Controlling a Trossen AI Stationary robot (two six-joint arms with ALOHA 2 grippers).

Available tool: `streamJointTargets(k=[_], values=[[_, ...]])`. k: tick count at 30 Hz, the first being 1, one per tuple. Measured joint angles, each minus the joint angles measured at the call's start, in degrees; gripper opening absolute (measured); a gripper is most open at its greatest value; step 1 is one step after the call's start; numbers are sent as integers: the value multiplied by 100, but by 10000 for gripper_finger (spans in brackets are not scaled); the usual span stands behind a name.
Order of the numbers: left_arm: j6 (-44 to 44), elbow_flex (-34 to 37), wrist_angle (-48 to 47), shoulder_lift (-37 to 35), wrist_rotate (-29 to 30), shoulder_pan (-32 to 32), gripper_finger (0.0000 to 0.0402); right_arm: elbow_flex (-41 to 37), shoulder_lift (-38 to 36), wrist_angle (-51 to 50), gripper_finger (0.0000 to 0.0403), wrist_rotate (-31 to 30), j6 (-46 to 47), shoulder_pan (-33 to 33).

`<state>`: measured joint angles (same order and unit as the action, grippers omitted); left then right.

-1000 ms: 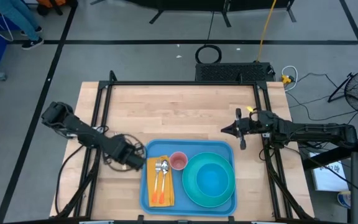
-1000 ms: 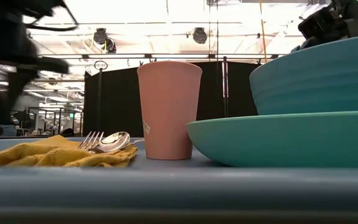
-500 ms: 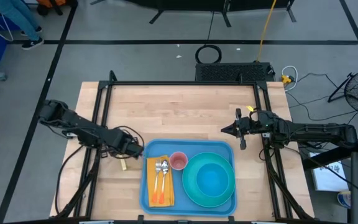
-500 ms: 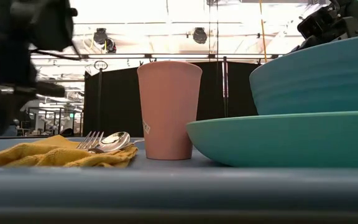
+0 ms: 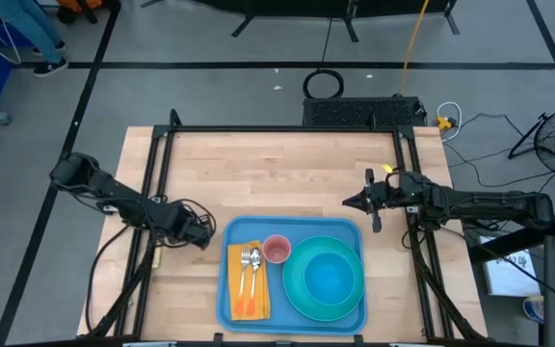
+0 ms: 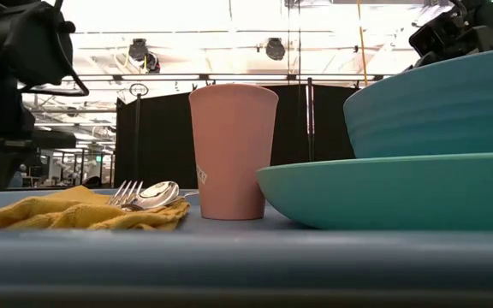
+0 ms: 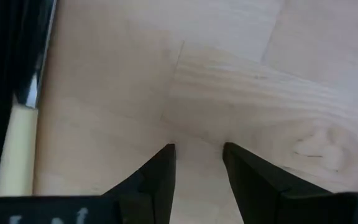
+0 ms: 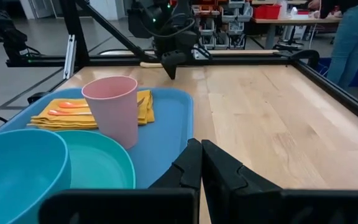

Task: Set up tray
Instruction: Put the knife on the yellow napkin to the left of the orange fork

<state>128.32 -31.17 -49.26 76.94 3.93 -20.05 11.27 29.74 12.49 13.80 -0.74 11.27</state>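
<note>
The large light-blue rectangular plastic tray (image 5: pixel 294 273) with rounded corners and a raised rim lies on the pale wooden table (image 5: pixel 277 173), at the table's near edge and roughly centred between the two arms. On the tray's left part lies a folded mustard-yellow cloth napkin (image 5: pixel 249 284), and on the napkin rest a metal fork and a metal spoon with orange handles (image 5: pixel 250 275), side by side. Just beside the napkin stands a small pink plastic cup (image 5: pixel 277 249), upright. The right part of the tray carries a round teal plate (image 5: pixel 326 280) with a blue bowl (image 5: pixel 330 280) sitting in it. The left gripper (image 5: pixel 203 232) hangs low over bare table just beside the tray's left far corner, apart from it; in the left wrist view its two dark fingers (image 7: pixel 160 180) stand a narrow gap apart with only wood grain between them, holding nothing. The right gripper (image 5: pixel 355 201) waits above the table near the tray's right far corner, well clear of it, and in the right wrist view its fingers (image 8: pixel 194 165) are pressed together, empty.
</note>
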Motion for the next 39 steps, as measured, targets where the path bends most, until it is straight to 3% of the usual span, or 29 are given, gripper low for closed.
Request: streamJointTargets(k=[6, 10, 15, 20, 24, 39], values=[[-978, -484, -531, -101, 532, 57, 145, -2, 0, -19, 0, -1, -66, 0], [-927, -945, -1665, -164, 235, -31, 145, -2, 0, -30, 0, -4, -80, 2], [-1282, -1215, -2516, -159, -546, -103, 145, -2, 2, -32, 0, -4, -102, 0], [-1767, -1103, -2688, -75, -1272, -267, 145, -2, 2, -35, 0, -9, -102, 1], [-1847, -983, -2678, -41, -1478, -439, 145, -2, 7, -32, 0, -11, -124, 1], [-1777, -984, -2724, 485, -1420, -949, 145, -2, 8, 33, 0, -17, -161, 2]])
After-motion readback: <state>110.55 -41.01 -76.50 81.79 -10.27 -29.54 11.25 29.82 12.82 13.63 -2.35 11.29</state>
